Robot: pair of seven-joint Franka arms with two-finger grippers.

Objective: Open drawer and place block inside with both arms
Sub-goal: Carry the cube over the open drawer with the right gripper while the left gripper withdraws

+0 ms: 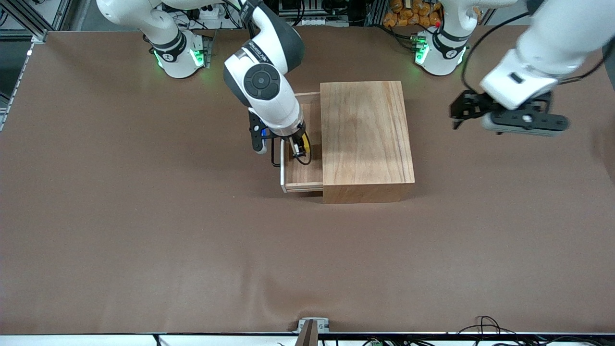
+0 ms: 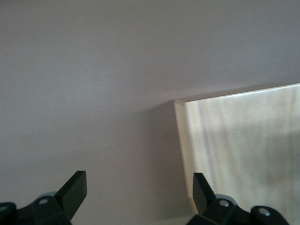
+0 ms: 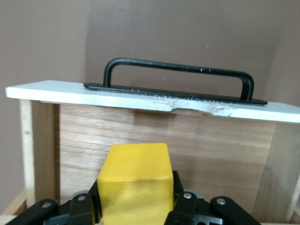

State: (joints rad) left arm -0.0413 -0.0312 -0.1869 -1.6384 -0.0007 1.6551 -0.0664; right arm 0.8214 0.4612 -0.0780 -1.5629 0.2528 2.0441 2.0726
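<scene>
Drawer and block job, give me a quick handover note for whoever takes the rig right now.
Right gripper: shut on the block, holding it over the open drawer, inside its front panel.
Left gripper: open, empty, drawing back through the air over bare table toward the left arm's end, off the wooden box.
Done: drawer pulled out, block picked up and carried over it.
Left: lower the block, release it in the drawer, pull the right arm clear.
</scene>
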